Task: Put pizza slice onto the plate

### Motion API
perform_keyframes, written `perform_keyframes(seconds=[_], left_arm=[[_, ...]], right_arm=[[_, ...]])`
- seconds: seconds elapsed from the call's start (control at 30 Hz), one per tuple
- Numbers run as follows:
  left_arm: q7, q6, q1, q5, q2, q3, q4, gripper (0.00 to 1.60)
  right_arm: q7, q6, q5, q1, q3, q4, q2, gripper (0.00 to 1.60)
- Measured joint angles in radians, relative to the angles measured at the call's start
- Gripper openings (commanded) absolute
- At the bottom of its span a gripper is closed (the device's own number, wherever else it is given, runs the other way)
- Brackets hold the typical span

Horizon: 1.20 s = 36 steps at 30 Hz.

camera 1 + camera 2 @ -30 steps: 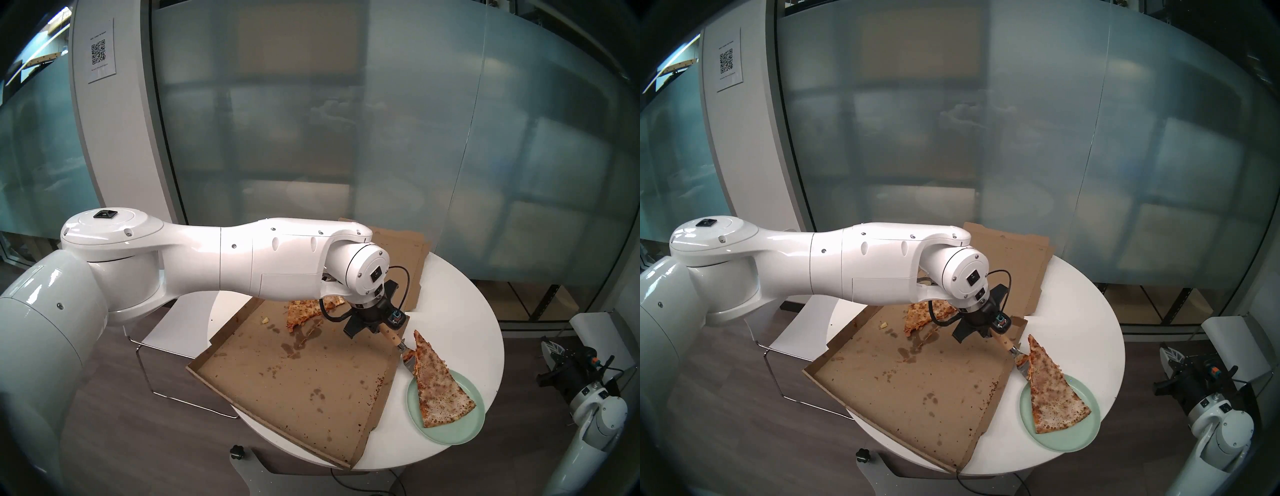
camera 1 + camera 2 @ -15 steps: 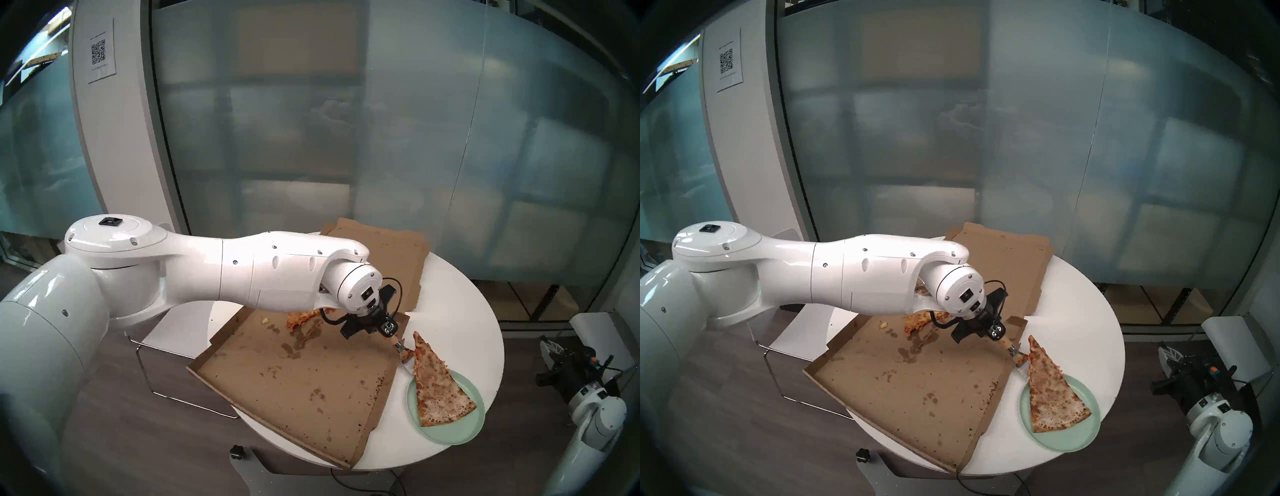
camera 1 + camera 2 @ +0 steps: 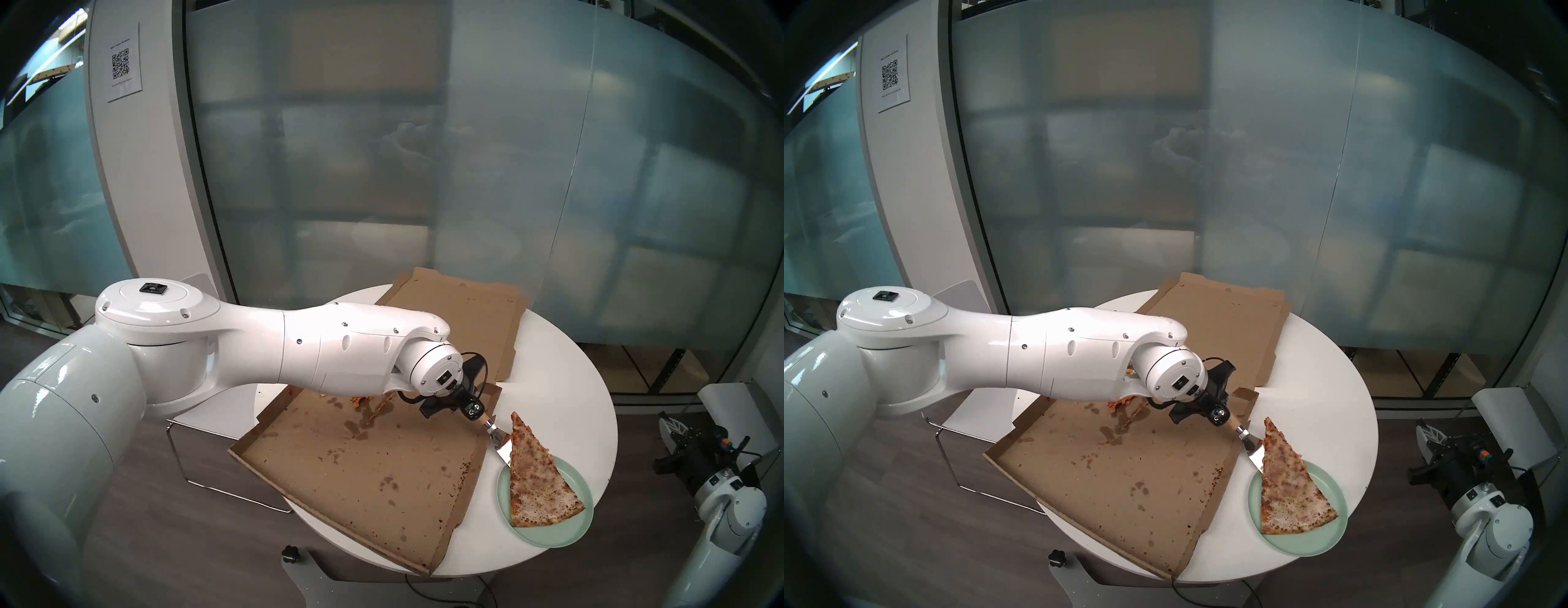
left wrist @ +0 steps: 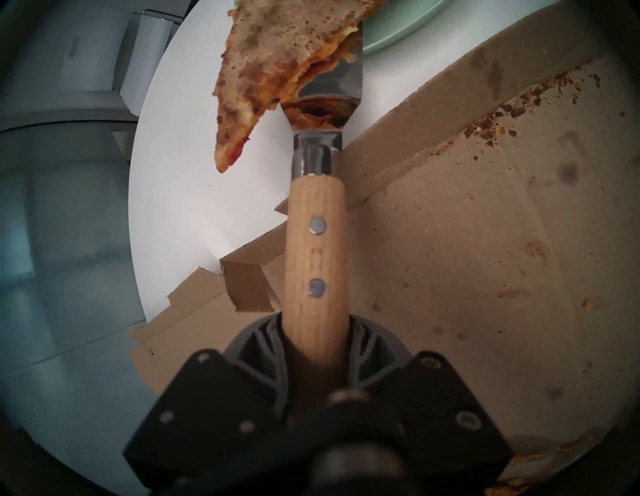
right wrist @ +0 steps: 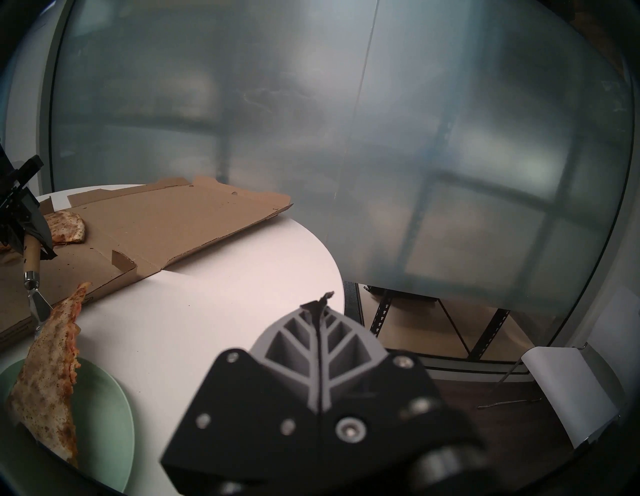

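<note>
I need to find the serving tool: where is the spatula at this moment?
In the head views, the spatula is right of centre, between the pizza box and the plate, its blade under the pizza slice.

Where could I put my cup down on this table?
The biggest bare patch of white table lies beyond the plate, right of the open pizza box. It is crowded where the pizza slice pokes off the plate over the spatula, tight against the box edge.

The white left arm reaches across from the left, its left claw point(image 3: 474, 411) angled downward and clamped tight, while the right claw point(image 5: 320, 308), parked off to the right, points roughly level with fingers pressed together.
</note>
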Motion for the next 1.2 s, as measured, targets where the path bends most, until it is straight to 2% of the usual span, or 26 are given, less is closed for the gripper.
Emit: perform_keyframes(seconds=[0.3,0.67,0.93,1.2], left_arm=[[0.012,-0.013,0.002,-0.017,-0.001,-0.027,0.012,0.0],[-0.025,-0.012,-0.044,-0.064,0.094,-0.068,-0.105,0.0],[-0.037,0.01,-0.056,-0.071,0.135,-0.075,-0.155,0.0],[-0.013,0.023,-0.064,-0.049,0.165,-0.075,-0.185,0.0]], right_arm=[[0.002,-0.001,-0.005,0.0,-0.01,0.0,-0.002,0.0],[0.001,0.0,-0.025,0.011,-0.053,0.001,-0.001,0.0],[-0.005,0.001,-0.041,0.019,-0.074,0.0,0.001,0.0],[-0.012,0.001,-0.048,0.027,-0.085,0.0,0.003,0.0]])
